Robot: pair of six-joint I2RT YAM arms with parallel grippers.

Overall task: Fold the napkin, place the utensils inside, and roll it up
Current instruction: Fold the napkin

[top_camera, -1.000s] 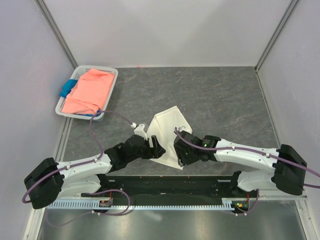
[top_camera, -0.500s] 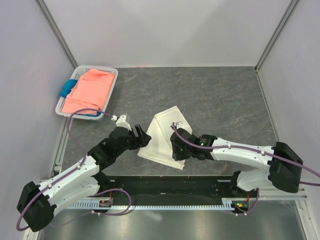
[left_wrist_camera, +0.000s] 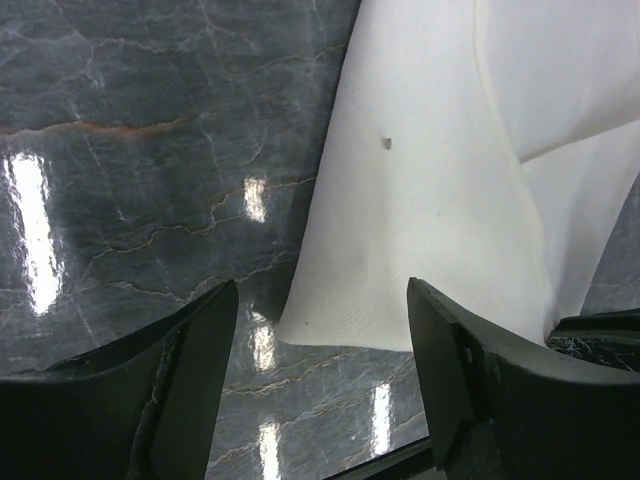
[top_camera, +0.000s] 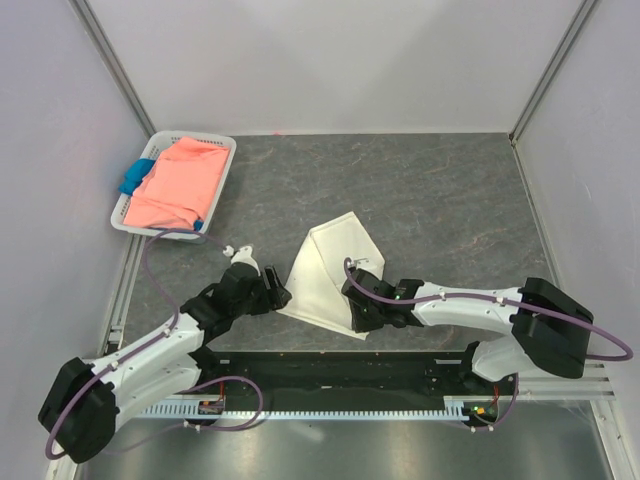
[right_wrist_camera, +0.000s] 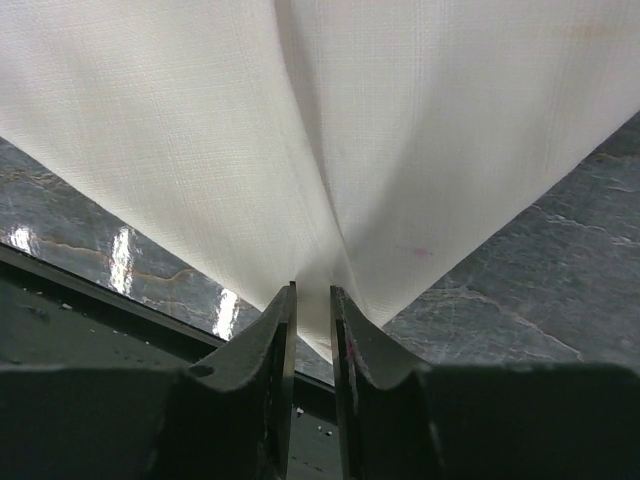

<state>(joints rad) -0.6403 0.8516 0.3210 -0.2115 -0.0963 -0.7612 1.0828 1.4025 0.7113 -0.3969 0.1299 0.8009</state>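
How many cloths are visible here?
3: the off-white napkin mid-table; the salmon-pink cloth in the white basket at far left; the blue cloth poking out beneath it. More could be hidden underneath.

Two white arms (top_camera: 150, 352), black joints (top_camera: 228, 305) and bases (top_camera: 75, 415), looping purple cables (top_camera: 146, 262)

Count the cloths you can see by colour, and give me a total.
Off-white: 1, the napkin on the table
Pink: 1, the salmon-pink cloth in the basket
Blue: 1, the blue cloth mostly hidden under the pink one in that basket
Total: 3
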